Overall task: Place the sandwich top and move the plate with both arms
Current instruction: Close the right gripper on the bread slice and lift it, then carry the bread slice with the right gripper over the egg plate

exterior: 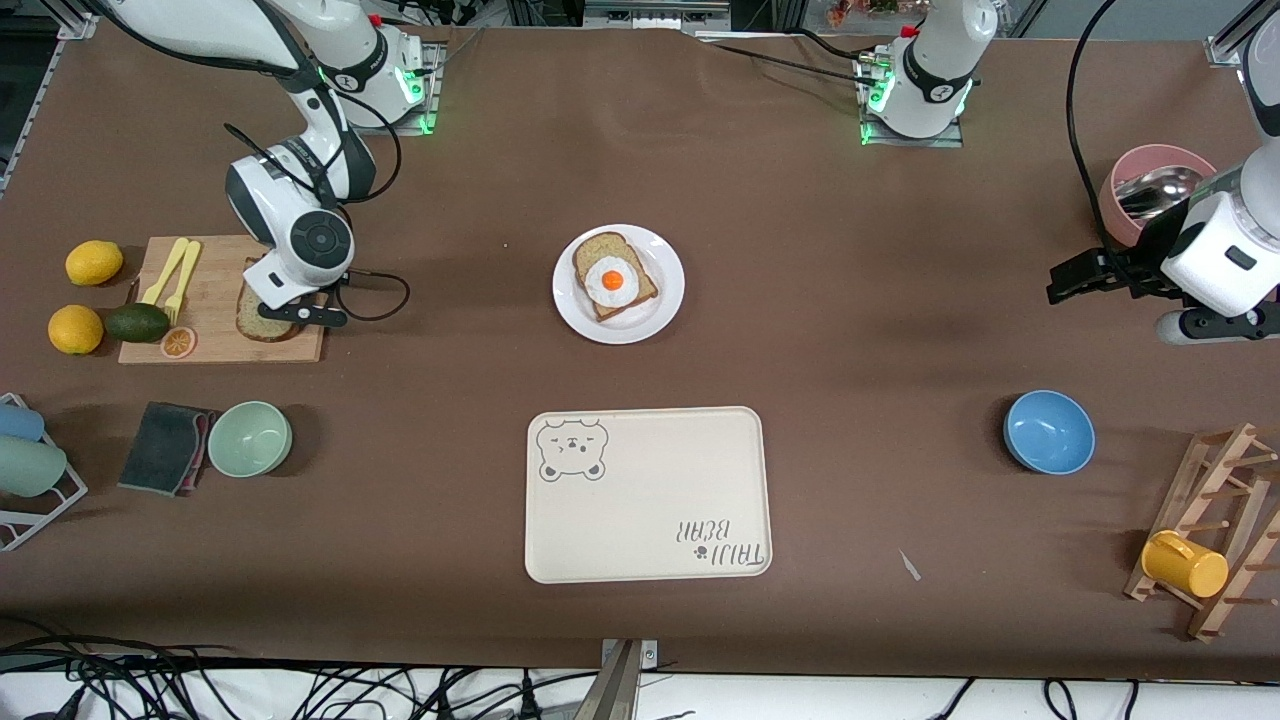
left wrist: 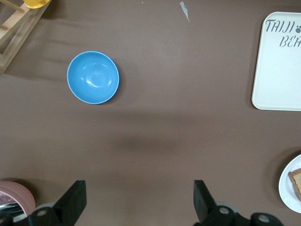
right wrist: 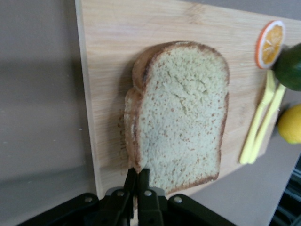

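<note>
The sandwich top [exterior: 258, 320], a plain brown bread slice, lies on the wooden cutting board [exterior: 215, 300] at the right arm's end of the table. My right gripper [exterior: 292, 311] is down on it. In the right wrist view its fingers [right wrist: 138, 173] are shut on the crust at one corner of the slice [right wrist: 181, 117]. The white plate [exterior: 640, 322] is at the table's middle and bears a bread slice with a fried egg [exterior: 612, 280]. My left gripper [exterior: 1062, 284] is open and empty over bare table near the left arm's end [left wrist: 139, 193]. The plate's rim [left wrist: 288, 186] shows in the left wrist view.
The cream bear tray [exterior: 650, 520] lies nearer the camera than the plate. A blue bowl [exterior: 1048, 431], a pink bowl [exterior: 1150, 190] and a mug rack [exterior: 1210, 540] are at the left arm's end. Lemons [exterior: 94, 262], an avocado [exterior: 137, 322], yellow cutlery [exterior: 172, 272] and a green bowl [exterior: 249, 438] are near the board.
</note>
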Motion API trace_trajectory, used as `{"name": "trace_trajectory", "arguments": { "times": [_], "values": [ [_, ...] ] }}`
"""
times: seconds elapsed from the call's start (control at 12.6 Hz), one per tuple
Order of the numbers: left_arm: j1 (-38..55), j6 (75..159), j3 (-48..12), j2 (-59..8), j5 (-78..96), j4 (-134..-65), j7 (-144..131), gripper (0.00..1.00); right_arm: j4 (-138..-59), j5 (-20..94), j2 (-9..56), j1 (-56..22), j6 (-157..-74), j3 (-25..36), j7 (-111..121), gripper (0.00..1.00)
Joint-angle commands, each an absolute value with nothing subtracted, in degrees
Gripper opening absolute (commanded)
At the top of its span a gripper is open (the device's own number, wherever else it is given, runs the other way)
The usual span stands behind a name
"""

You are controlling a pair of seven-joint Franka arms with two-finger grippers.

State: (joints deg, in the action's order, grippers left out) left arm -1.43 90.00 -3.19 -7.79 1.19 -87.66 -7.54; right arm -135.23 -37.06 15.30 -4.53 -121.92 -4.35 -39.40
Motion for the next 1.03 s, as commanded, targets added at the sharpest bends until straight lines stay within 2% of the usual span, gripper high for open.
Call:
{"name": "trace_trajectory", "arguments": {
  "times": [0.0, 0.16, 0.4, 0.56, 0.8, 0.95],
  "values": [
    [-1.8, 91.1, -3.4, -7.6, 1.0, -87.6, -7.8, 1.0, -127.9, -33.4, 15.6, -4.7, -112.7, -9.0, -38.8, 0.0],
    [-1.8, 91.1, -3.4, -7.5, 1.0, -87.9, -7.8, 1.0, -123.4, -31.0, 15.7, -4.7, -108.4, -11.5, -38.8, 0.0],
    [-1.8, 95.2, -3.5, -3.2, 0.3, -94.7, -7.7, 1.0, -115.3, -25.9, 16.3, -5.4, -101.5, -16.0, -38.9, 0.0],
    [-1.8, 96.2, -3.5, -1.7, 0.3, -96.7, -7.8, 1.0, -113.0, -23.3, 15.7, -5.5, -100.7, -19.8, -38.9, 0.0],
    [-1.8, 96.2, -3.3, -1.8, 0.4, -95.6, -7.6, 1.0, -108.5, -21.5, 16.1, -5.9, -101.5, -29.6, -39.8, 0.0],
    [-1.8, 96.1, -3.2, -2.2, 0.6, -94.8, -7.6, 1.0, -104.0, -20.4, 18.8, -10.5, -103.8, -32.2, -39.8, 0.0]
  ]
}}
